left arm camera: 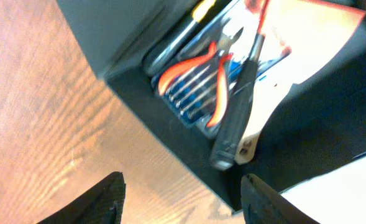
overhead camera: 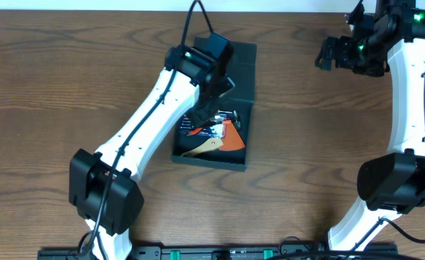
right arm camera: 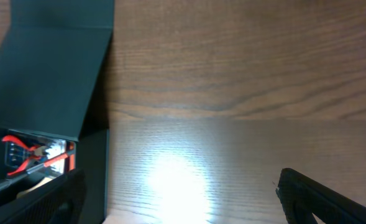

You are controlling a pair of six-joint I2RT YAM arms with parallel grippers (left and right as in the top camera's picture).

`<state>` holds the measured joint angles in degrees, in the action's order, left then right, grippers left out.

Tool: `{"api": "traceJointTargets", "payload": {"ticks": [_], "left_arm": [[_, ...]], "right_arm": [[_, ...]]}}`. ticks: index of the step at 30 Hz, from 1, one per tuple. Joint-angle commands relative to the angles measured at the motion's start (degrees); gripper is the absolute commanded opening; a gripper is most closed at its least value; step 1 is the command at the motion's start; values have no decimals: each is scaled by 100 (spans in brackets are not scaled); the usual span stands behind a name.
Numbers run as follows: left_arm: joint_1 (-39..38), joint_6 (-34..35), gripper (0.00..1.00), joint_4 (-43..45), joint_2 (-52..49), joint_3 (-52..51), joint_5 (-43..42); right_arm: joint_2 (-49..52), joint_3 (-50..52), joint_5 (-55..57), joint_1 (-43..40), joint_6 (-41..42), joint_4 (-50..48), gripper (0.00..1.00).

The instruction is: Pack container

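The container (overhead camera: pixel 212 160) sits open at the middle of the table (overhead camera: pixel 53 87), its flap lid laid back. Inside are red-handled pliers (left arm camera: pixel 192 65) and a black-handled screwdriver (left arm camera: pixel 235 121). The left gripper (left arm camera: pixel 183 202) hangs over it, its 2 fingers spread and empty. The right gripper (right arm camera: pixel 183 205) is well apart, spread wide and empty.

Overhead, the light is even and soft and the picture sharp, with only faint shadows beside the container (overhead camera: pixel 241 76). In the right wrist view a broad white glare washes out the table (right arm camera: pixel 232 74) grain right of the container. The left wrist view is soft, perhaps motion-blurred: the tools (left arm camera: pixel 201 81) inside the container smear, and the left claw (left arm camera: pixel 181 199) is out of focus.
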<state>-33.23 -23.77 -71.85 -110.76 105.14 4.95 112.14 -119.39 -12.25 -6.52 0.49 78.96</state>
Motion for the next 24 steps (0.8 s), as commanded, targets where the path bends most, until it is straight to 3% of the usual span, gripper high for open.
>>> {"api": "traceJointTargets", "payload": {"ticks": [1, 5, 13, 16, 24], "left_arm": [[-166, 55, 58, 168, -46, 61, 66], [-181, 33, 56, 608, -63, -92, -170], [26, 33, 30, 693, -125, -295, -380], [57, 33, 25, 693, -254, -361, -647], [52, 35, 24, 675, -688, -378, -654]], "right_arm": [[50, 31, -197, 138, 76, -31, 99], [50, 31, -190, 247, 74, -35, 99], [50, 31, -190, 286, 76, -33, 99], [50, 31, -188, 286, 76, -35, 99], [50, 31, -166, 280, 74, -31, 99]]}}
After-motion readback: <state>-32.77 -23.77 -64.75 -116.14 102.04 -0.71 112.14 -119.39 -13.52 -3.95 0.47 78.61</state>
